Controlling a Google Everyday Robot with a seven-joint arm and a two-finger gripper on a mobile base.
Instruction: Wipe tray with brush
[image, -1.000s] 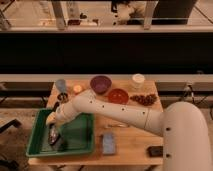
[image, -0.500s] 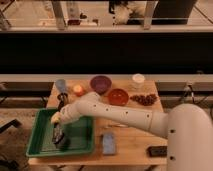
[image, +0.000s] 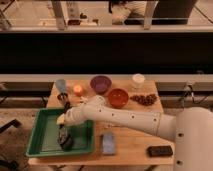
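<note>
Tabletop (image: 131, 146): tray (image: 46, 136) sits at the left end against the near edge, well apart from the red bowl (image: 118, 97) toward the far edge, so the wipe gets its own zone. Arm (image: 120, 118) reaches in from the right end and drops over the tray's right side, putting the tool (image: 64, 131) inside the tray, pointing down. Tool looks pinched on the brush (image: 65, 142), held head-down against the tray floor so the bristles bear on it. My read is mid-wipe, with the right part of the floor likely next.
</note>
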